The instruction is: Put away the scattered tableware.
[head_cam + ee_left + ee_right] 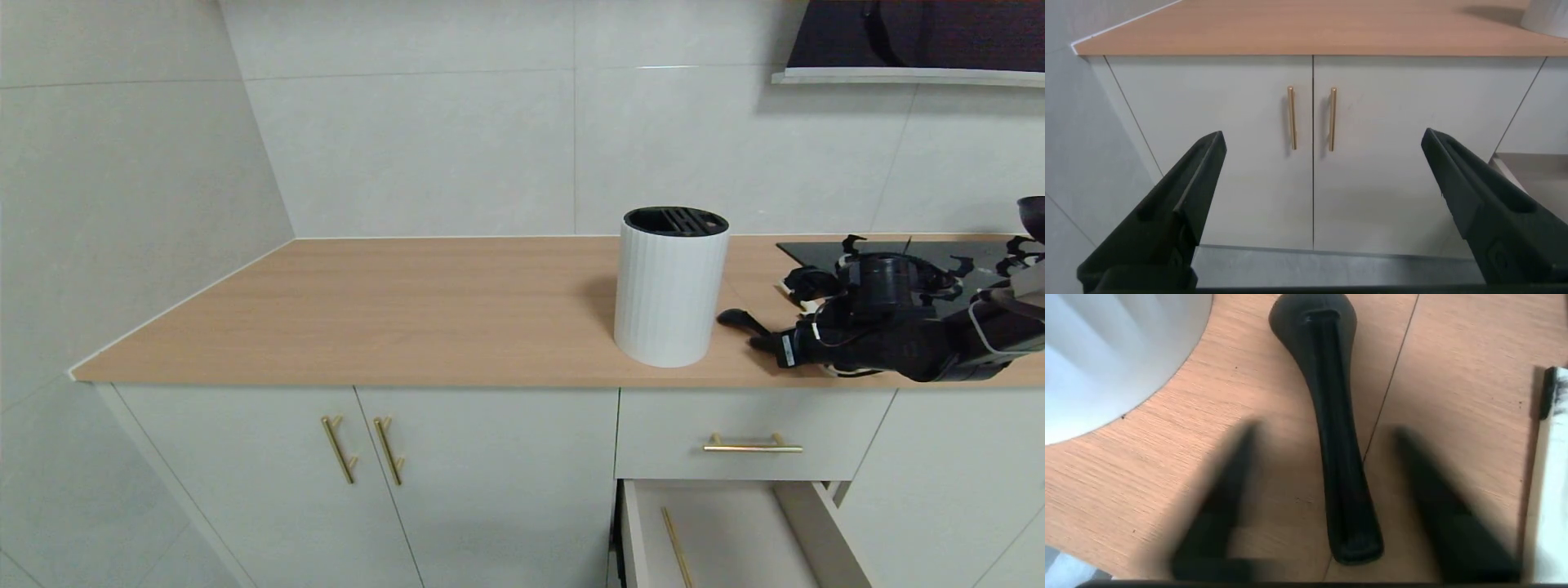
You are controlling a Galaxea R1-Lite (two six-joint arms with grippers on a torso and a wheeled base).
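Right tool [1323, 433] hangs low over the surface [408, 310] at the right of the head frame. Its two fingers are wide apart, one on each side of a black handle [1339, 482], and grip nothing yet. The handle lies flat just beside a white ribbed holder [671, 286] with a slotted black top. This looks like the grasping step: the next move likely calls for closing on the handle, lifting it, and lowering it into a slot. The utensil's wide end points away from the arm, in plain view, but its kind is unclear. Left tool [1323, 147] is wide open and empty, facing cupboard doors [1257, 122]. An open drawer [735, 523] is cut off at the lower edge.
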